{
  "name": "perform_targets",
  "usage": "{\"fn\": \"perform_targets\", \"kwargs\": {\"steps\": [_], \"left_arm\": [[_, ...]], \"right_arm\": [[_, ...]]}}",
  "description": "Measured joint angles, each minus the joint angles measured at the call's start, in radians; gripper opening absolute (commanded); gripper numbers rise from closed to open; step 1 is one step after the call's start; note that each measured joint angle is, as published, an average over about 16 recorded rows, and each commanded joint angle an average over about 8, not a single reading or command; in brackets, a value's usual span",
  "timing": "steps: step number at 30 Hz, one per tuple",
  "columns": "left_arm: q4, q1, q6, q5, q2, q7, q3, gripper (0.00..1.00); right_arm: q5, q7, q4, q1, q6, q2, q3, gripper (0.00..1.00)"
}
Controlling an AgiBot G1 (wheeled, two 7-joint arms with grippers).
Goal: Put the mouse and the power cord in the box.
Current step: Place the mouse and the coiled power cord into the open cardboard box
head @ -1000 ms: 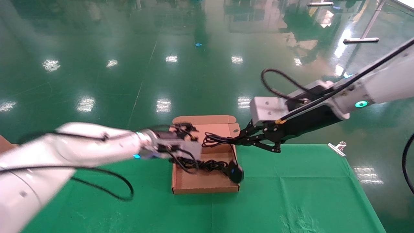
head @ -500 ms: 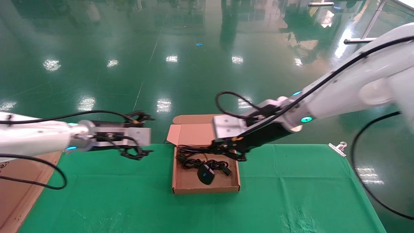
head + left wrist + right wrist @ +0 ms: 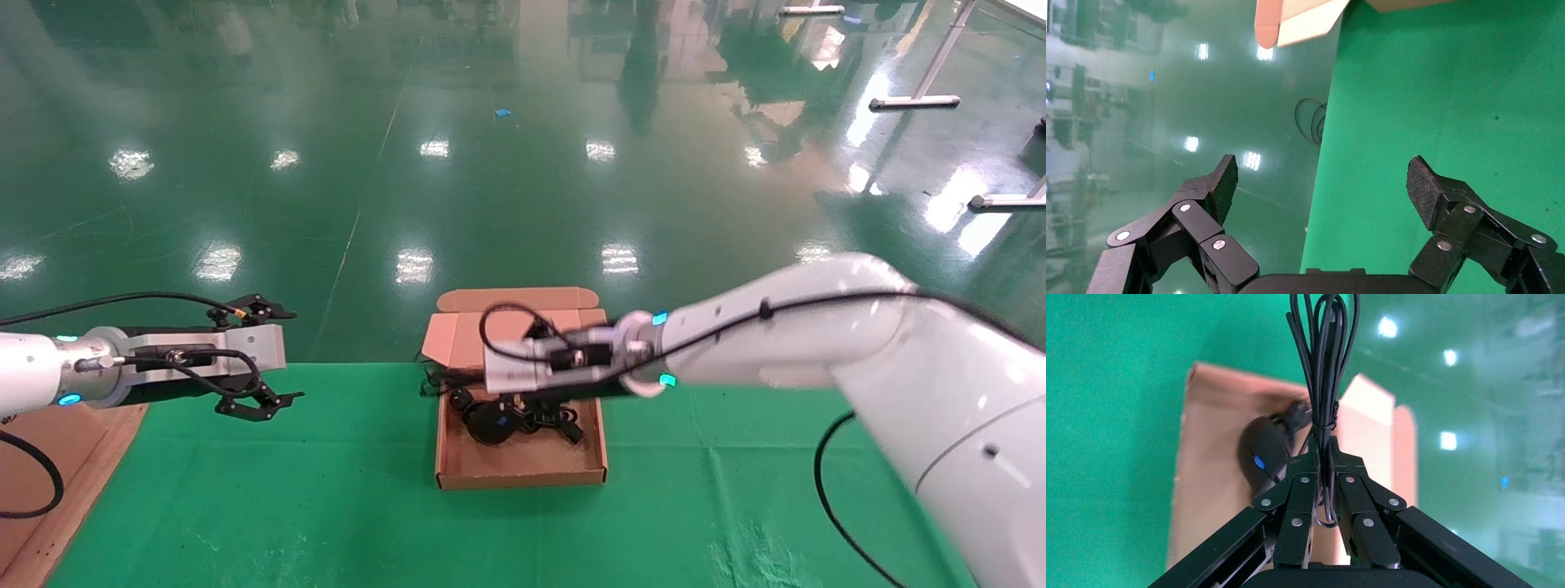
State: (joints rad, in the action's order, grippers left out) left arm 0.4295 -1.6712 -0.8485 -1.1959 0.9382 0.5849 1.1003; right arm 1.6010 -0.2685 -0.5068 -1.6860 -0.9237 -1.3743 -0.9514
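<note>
In the head view I see a green-covered worktop (image 3: 735, 490) filling the lower half of the frame, with the box (image 3: 523, 474), a shallow brown cardboard tray with its lid folded back, sitting at centre. The mouse (image 3: 489, 426) already lies inside the box toward its far left part, and its blue spot shows in the right wrist view. My right gripper (image 3: 1324, 454) reaches in from the right of the frame and hovers over the far half of the box; its jaws are pinched tight on several strands of the mouse's cord (image 3: 1322, 361), a bundle of thin black cable. Part of that bundle runs past the gripper toward the far left rim of the box, and a small loop of cable shows over the worktop's far edge in the left wrist view, though I cannot tell whose cable it is. My left gripper (image 3: 1321, 184) waits at the left of the frame, above the worktop's far edge, its jaws spread wide and holding nothing. To finish this step well, I judge that I should bring the bundle lower and nearer the middle of the tray before letting go, so no loops drape over the wall, and keep clear of the mouse.
</note>
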Motion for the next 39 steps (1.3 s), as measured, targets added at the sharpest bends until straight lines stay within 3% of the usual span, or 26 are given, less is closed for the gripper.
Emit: {"fn": "perform_targets", "kwargs": {"steps": [4,5,11,13,27,39], "left_arm": [[-0.025,-0.002,-0.007,0.011,-0.002,0.004,-0.007,1.0],[-0.031,-0.002,-0.008,0.013,-0.002,0.006,-0.008,1.0],[-0.051,-0.005,-0.019,0.021,0.0,0.02,-0.014,1.0],[-0.055,-0.005,-0.02,0.023,0.001,0.022,-0.015,1.0],[-0.054,-0.005,-0.021,0.024,0.002,0.022,-0.016,1.0],[0.032,0.051,-0.078,0.064,-0.028,-0.051,-0.09,1.0]], "right_arm": [[-0.02,0.017,-0.002,0.029,0.064,0.002,-0.068,0.01],[-0.024,0.02,-0.001,0.035,0.077,0.002,-0.082,0.08],[-0.041,0.023,0.009,0.053,0.133,0.003,-0.138,0.82],[-0.044,0.022,0.011,0.055,0.143,0.003,-0.146,1.0],[-0.049,0.025,0.008,0.056,0.136,0.009,-0.138,1.0],[-0.146,0.077,-0.085,0.121,0.047,0.099,-0.039,1.0]]}}
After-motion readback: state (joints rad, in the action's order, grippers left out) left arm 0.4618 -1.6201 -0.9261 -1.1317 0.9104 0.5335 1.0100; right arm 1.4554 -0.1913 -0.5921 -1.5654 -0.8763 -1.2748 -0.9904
